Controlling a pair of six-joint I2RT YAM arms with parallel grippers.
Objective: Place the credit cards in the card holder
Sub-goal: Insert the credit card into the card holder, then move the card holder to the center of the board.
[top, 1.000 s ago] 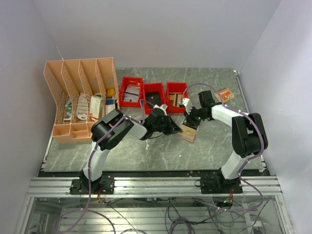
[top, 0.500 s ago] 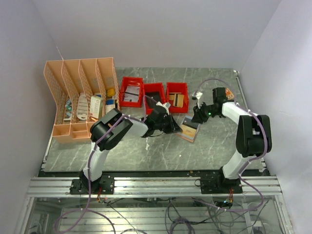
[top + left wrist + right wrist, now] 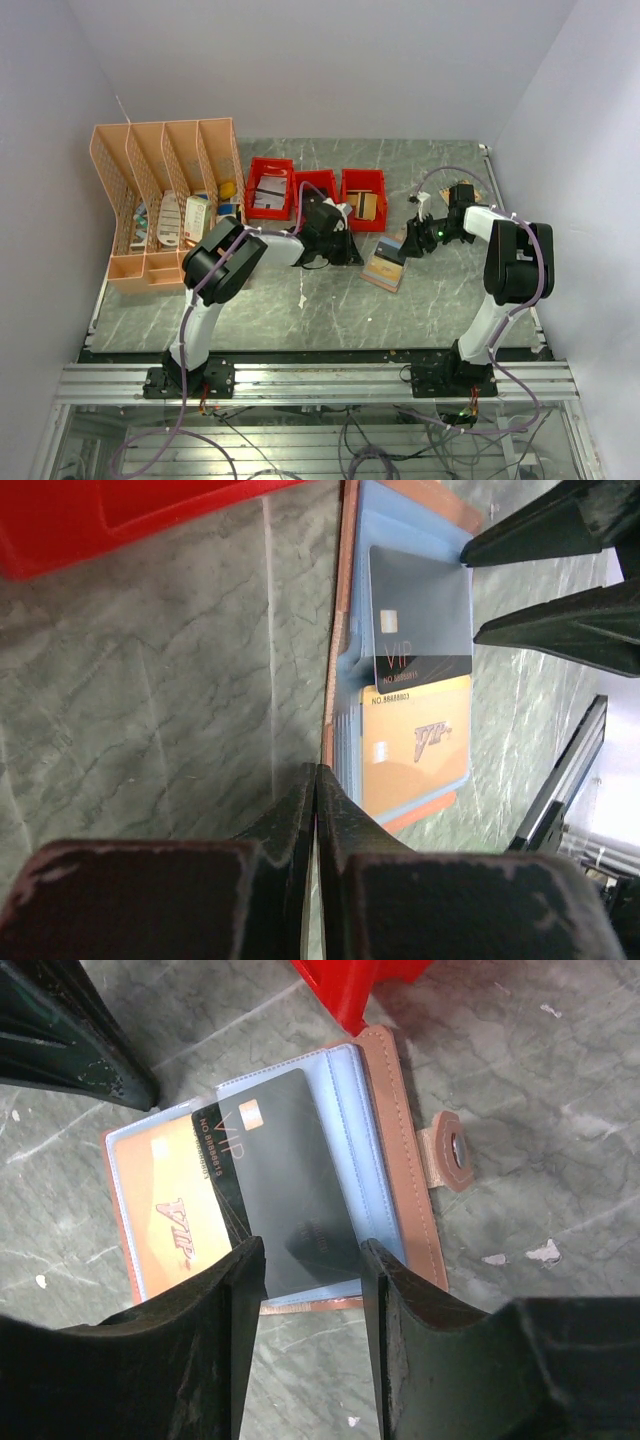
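The card holder lies unfolded on the table, just near of the red bins and between the two grippers. We see a gold card seated in one pocket and a dark card slid in askew, overlapping it. The right gripper hangs spread above the dark card, gripping nothing. The left gripper has its fingers pressed together at the holder's left edge; whether it nips the cover we cannot tell. We judge the job nearly done, with the dark card left to straighten.
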